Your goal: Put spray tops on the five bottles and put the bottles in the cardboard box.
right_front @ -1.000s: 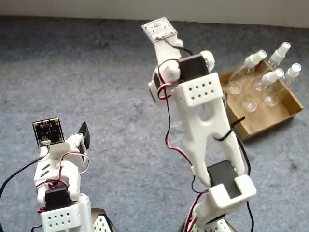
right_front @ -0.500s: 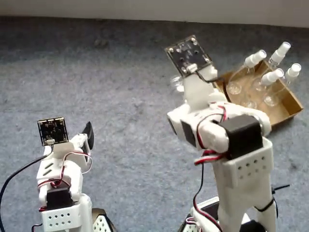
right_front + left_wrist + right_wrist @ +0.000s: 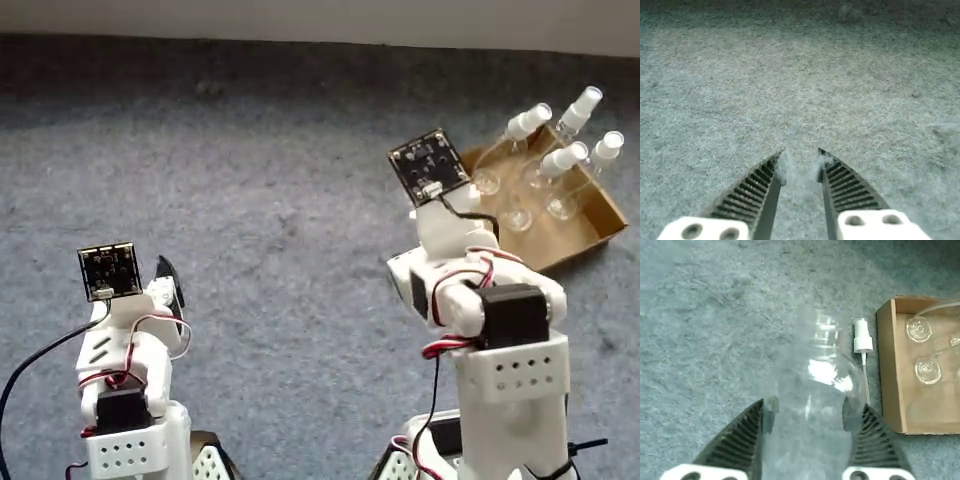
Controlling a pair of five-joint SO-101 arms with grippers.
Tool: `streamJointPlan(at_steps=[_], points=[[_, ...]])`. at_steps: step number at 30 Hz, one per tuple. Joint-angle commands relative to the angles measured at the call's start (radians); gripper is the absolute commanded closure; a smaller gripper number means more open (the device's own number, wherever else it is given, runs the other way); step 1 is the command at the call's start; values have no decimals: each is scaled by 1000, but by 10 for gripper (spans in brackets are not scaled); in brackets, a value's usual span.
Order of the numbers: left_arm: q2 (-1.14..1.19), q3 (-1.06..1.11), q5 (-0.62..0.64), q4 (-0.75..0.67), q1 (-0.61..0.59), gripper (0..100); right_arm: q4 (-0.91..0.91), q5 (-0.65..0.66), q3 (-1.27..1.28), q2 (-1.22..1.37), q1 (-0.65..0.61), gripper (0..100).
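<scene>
When looking nearest first, find the left gripper (image 3: 800, 159) low over the grey carpet (image 3: 740, 75), jaws a little apart, nothing between the ribbed fingers (image 3: 757, 185). Farther along the carpet, find the right gripper (image 3: 807, 410) clamped on a clear bottle (image 3: 822, 375), fingers pressed against both sides of the body, open neck pointing away from the wrist. Just past that neck, note a white spray top (image 3: 863, 340) lying flat on the carpet, thin tube trailing back alongside the bottle, close beside the near wall of the cardboard box (image 3: 886, 370) but outside it. Farthest off, from the high view, see the box sitting on the carpet beyond the right arm (image 3: 500, 340), holding four bottles (image 3: 563, 158), each capped with a white sprayer, lying tilted with bases toward the arms and nozzles toward the far rim.
</scene>
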Motion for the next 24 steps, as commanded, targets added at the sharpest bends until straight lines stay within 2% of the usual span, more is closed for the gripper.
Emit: streamJointPlan(at_steps=[1,6,9,12,19,24], points=[[-10,-30,-6,-18,59,934,-142,11,142,-15,24,884],[-10,-28,-6,-15,70,934,-351,43,389,-15,24,883],[-10,-28,-6,-15,70,934,-438,118,507,-15,28,882],[-10,-28,-6,-15,70,934,-495,127,587,-15,28,882],[-10,-28,-6,-15,71,934,-572,126,664,1,28,882],[-10,-27,-6,-15,71,934,-573,121,625,180,27,882]])
